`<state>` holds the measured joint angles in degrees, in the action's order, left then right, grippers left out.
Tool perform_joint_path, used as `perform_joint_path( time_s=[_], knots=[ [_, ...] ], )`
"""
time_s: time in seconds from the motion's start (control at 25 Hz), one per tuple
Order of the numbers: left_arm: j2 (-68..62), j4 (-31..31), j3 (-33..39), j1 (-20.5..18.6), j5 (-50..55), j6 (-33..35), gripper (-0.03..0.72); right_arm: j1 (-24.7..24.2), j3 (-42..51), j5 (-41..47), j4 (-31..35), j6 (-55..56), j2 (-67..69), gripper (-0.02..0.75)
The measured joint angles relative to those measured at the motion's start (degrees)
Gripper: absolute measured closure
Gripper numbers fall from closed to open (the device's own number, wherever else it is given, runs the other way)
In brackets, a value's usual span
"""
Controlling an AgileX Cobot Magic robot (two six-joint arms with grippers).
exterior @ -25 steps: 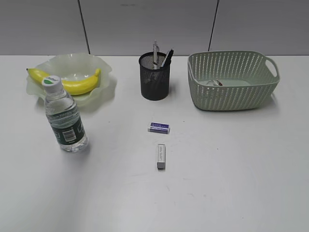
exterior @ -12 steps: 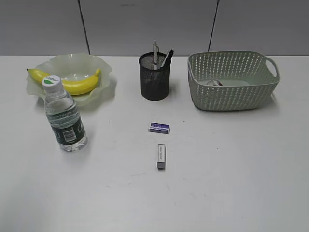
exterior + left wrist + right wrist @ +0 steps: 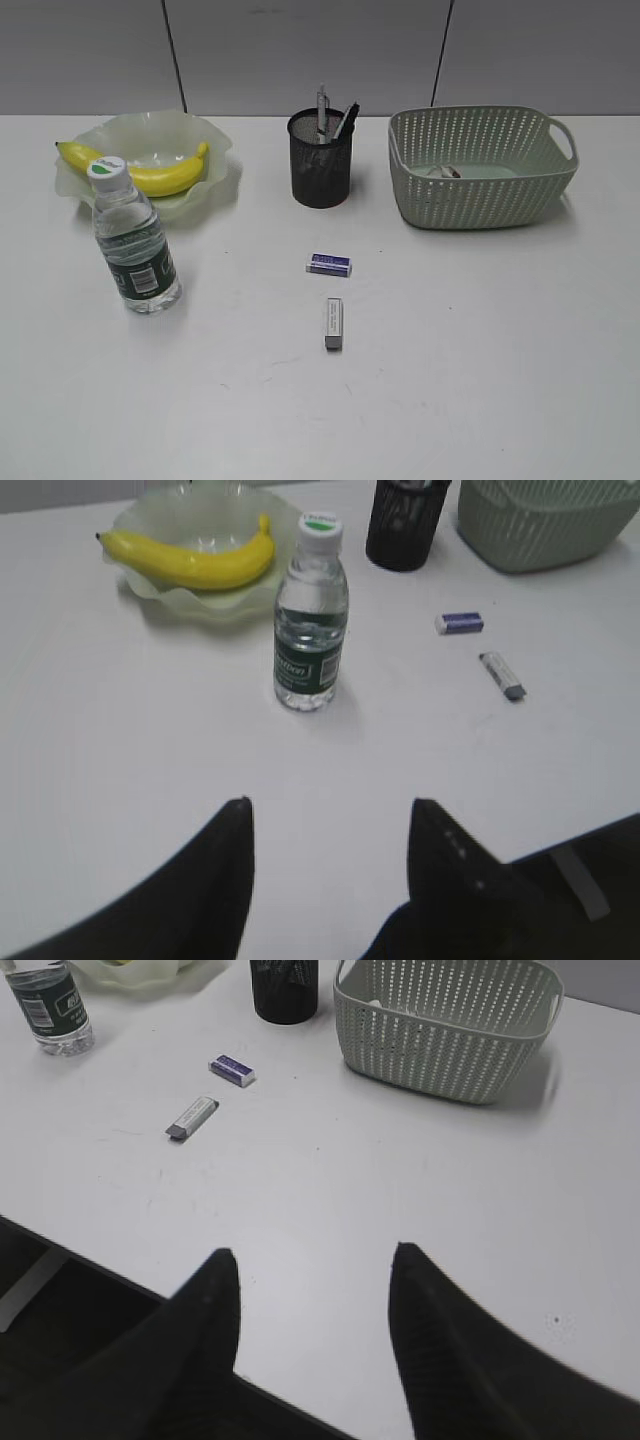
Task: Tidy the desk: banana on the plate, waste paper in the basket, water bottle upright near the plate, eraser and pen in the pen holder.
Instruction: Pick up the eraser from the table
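Note:
The banana (image 3: 150, 176) lies in the wavy green plate (image 3: 218, 150) at the back left. Just in front of the plate, the water bottle (image 3: 135, 245) stands upright. Pens (image 3: 322, 104) stick out of the black mesh pen holder (image 3: 320, 165). The waste paper (image 3: 446, 171) sits inside the basket (image 3: 480, 195). A blue-and-white eraser (image 3: 329, 264) lies flat on the desk (image 3: 480, 340). My left gripper (image 3: 330, 805) hovers open and empty over the near desk, well short of the water bottle (image 3: 312, 630). My right gripper (image 3: 314, 1252) is open and empty by the desk's front edge.
A small grey-and-white stick-shaped thing (image 3: 334, 323) lies just in front of the eraser. No arm shows in the exterior view. In the right wrist view the desk's front edge (image 3: 120, 1275) runs under the fingers, with dark floor below.

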<state>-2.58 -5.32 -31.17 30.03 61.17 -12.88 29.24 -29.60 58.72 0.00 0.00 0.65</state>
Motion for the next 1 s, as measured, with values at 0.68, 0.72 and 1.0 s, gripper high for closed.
perform_joint_path(
  time_s=[0.68, 0.72, 1.0],
  knots=[
    [2.94, 0.04, 0.26, 0.00, -0.15, 0.00, 0.314, 0.00, -29.26, -17.60, 9.70, -27.78, 68.63, 0.346],
    [2.94, 0.04, 0.26, 0.00, -0.15, 0.00, 0.314, 0.00, -32.33, -16.91, 9.74, -28.60, 73.11, 0.346],
    [2.94, 0.04, 0.26, 0.00, -0.15, 0.00, 0.314, 3.52, -51.19, -11.69, 6.52, -32.73, 98.97, 0.346]
  ],
)
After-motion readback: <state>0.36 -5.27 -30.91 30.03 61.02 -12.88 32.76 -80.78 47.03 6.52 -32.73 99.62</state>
